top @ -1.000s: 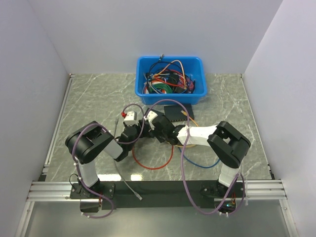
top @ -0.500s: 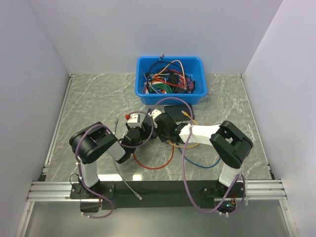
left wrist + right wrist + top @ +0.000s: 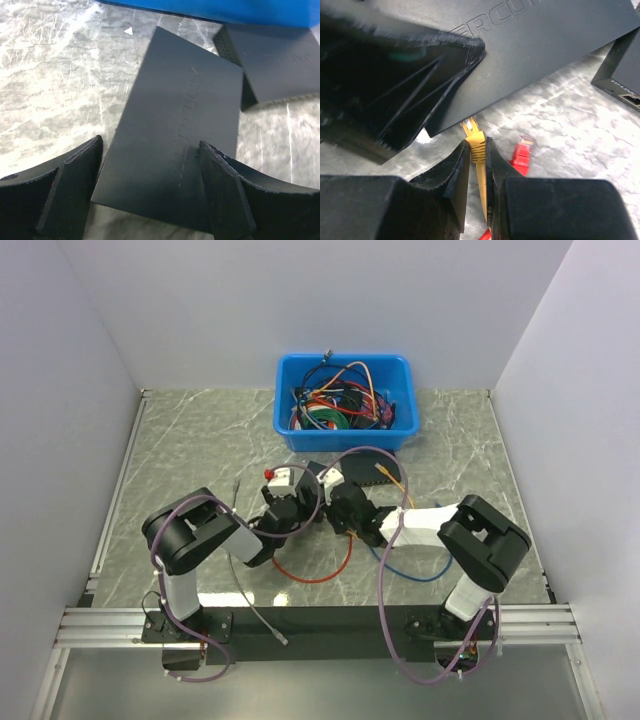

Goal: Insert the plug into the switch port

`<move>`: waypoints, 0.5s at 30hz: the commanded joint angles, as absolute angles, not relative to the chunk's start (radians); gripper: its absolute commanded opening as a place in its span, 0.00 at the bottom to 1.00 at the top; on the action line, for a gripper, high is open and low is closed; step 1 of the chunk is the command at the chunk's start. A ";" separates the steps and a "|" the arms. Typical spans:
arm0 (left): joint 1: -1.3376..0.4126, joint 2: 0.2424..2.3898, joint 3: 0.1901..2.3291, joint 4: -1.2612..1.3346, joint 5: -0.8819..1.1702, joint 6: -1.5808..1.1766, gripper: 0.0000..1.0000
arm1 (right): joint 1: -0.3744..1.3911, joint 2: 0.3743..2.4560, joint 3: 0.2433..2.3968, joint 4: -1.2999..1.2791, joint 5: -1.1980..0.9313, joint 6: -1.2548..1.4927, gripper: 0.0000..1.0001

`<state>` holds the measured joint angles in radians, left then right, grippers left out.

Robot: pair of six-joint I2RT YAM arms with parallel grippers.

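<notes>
A flat black switch lies on the marble between the fingers of my left gripper, which stands open astride it without pressing. My right gripper is shut on the ribbed boot of a yellow cable's plug. That plug's tip sits just off the switch's near edge, beside the left gripper's finger. No switch port shows on that edge. A blue cable curves on the table under the right arm; its plug is hidden. Both grippers meet near the table's middle.
A second black box lies just behind, with an orange cable beside it. A blue bin of tangled cables stands at the back. A red cable loop, a red plug and a grey cable lie nearby.
My left gripper has opened wider and shifted back and right over the switch. The right arm has swung its elbow right and brought the yellow plug in beside it.
</notes>
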<state>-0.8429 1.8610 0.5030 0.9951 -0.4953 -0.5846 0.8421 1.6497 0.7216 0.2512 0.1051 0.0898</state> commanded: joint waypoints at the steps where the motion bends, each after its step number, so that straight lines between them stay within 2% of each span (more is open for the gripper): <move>1: -1.011 1.976 0.535 0.420 0.003 -0.876 0.80 | 0.930 1.552 0.798 0.934 -0.025 0.224 0.00; 6: -1.005 1.948 0.586 0.287 -0.094 -0.907 0.86 | 0.937 1.539 0.735 0.893 -0.006 0.248 0.05; 15: -0.897 1.813 0.578 0.125 -0.162 -0.920 0.93 | 1.017 1.522 0.732 0.841 0.046 0.242 0.04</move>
<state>-0.8387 1.7580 0.6361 0.5732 -0.5476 -0.7326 0.9279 1.5944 0.6273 0.3500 0.1791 0.1684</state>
